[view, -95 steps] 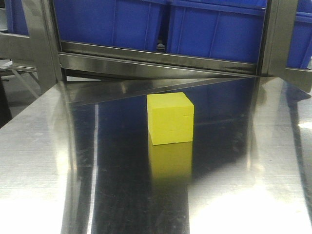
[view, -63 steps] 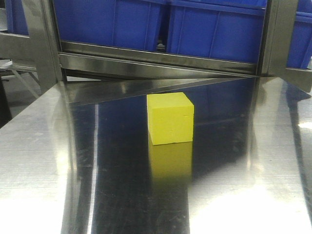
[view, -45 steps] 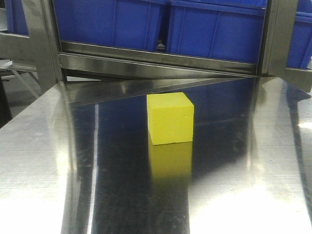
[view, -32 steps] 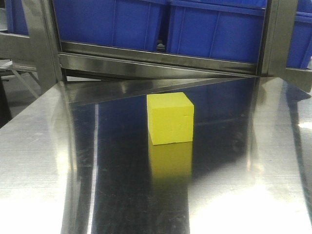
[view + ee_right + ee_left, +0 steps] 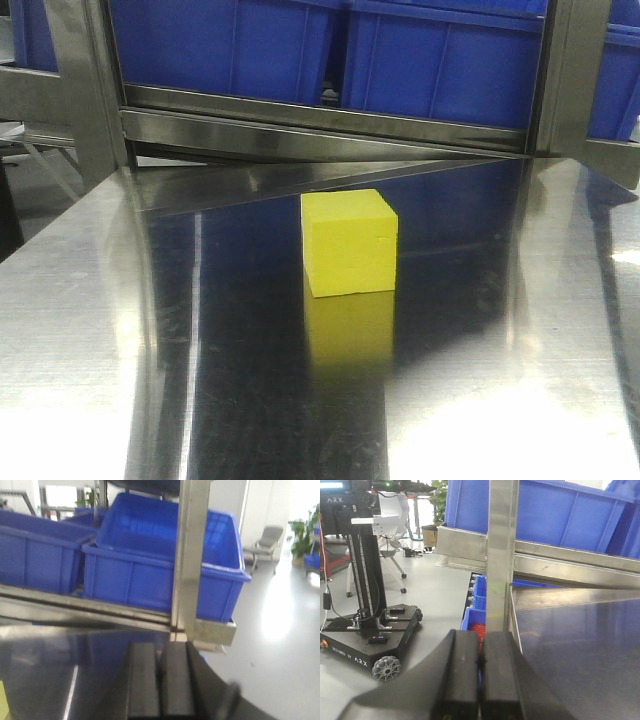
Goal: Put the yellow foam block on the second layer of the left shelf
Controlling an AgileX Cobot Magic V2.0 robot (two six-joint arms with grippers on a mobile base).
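The yellow foam block (image 5: 350, 243) rests upright on the shiny steel table (image 5: 90, 350), near its middle, with its reflection just below it. No gripper shows in the front view. A sliver of the block's yellow (image 5: 3, 702) also shows at the lower left edge of the right wrist view. My left gripper (image 5: 480, 650) is shut, its black pads pressed together with nothing between them, near the table's left corner post. My right gripper (image 5: 160, 652) is likewise shut and empty, by the right post.
Blue plastic bins (image 5: 330, 50) fill the steel shelf layer (image 5: 320, 125) behind the table. Upright steel posts (image 5: 500, 555) (image 5: 192, 555) stand at the table's corners. A black wheeled robot base (image 5: 370, 640) stands on the floor at left, and a grey chair (image 5: 267, 542) at far right.
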